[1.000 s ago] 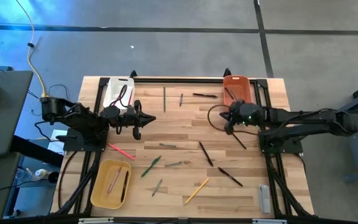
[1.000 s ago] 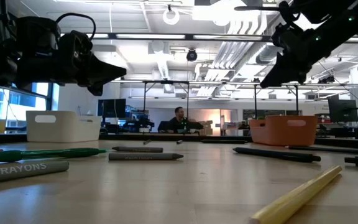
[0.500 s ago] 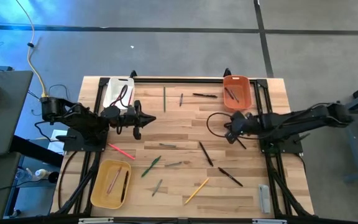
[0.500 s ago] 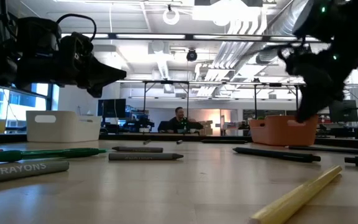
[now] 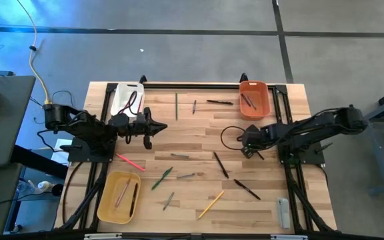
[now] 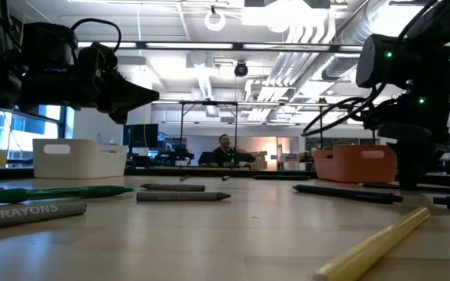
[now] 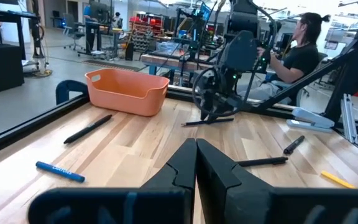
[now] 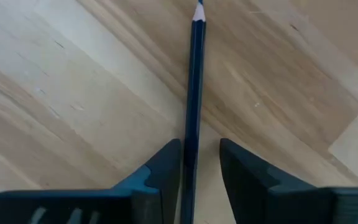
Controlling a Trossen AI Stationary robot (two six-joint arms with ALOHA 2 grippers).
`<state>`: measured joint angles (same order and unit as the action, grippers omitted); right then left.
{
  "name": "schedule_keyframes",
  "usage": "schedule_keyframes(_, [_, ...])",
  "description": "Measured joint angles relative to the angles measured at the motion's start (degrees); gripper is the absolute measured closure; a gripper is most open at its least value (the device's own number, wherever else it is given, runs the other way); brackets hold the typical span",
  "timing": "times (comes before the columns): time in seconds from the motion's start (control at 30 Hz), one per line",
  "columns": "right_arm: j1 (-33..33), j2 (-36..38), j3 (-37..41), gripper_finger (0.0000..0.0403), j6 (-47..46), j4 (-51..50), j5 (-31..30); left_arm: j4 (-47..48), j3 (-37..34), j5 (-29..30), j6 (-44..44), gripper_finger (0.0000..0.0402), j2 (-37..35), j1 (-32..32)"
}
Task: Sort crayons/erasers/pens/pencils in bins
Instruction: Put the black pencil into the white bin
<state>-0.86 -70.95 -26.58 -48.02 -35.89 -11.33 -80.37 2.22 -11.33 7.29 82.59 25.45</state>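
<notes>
The right gripper (image 8: 199, 163) stood low over the wooden table (image 5: 199, 130), its fingers parted on either side of a dark blue pencil (image 8: 193, 74) lying flat on the boards; one finger (image 8: 164, 165) sat right against the shaft, and whether it pressed on the pencil could not be made out. From above, the gripper's own bulk hid most of that pencil. The left gripper (image 7: 196, 163) hung clenched and empty near the white bin (image 5: 127, 98). The orange bin (image 5: 253, 97) stood at the far edge and the yellow bin (image 5: 119, 195) at the near left corner, each holding a few sticks too small to identify. More pens and crayons (image 5: 163, 178) lay scattered between. Beyond the table, a seated person (image 6: 225, 150) showed in an open workshop.
</notes>
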Motion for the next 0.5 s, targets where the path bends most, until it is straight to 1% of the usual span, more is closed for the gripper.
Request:
schedule_keyframes(0.13, [0.0, -1.0, -0.1, 0.0315, 0.0, 0.4, 0.4, 0.0, 0.0, 0.1, 0.0, 0.0401, 0.0, 0.3])
schedule_keyframes(0.23, [0.0, -0.8, 0.0, 0.0337, 0.0, 0.7, 1.1, 0.0, 0.0, 0.1, 1.3, 0.0401, 0.0, 1.0])
schedule_keyframes(0.4, [0.0, -0.8, 0.0, 0.0384, 0.5, 1.4, 2.5, 0.0, 0.0, 0.0, 6.1, 0.0402, 0.0, 2.1])
schedule_keyframes(0.5, [0.0, -0.8, -0.2, 0.0397, 1.7, 1.4, 3.0, 0.0, 0.0, -0.3, 10.5, 0.0401, 0.0, 2.3])
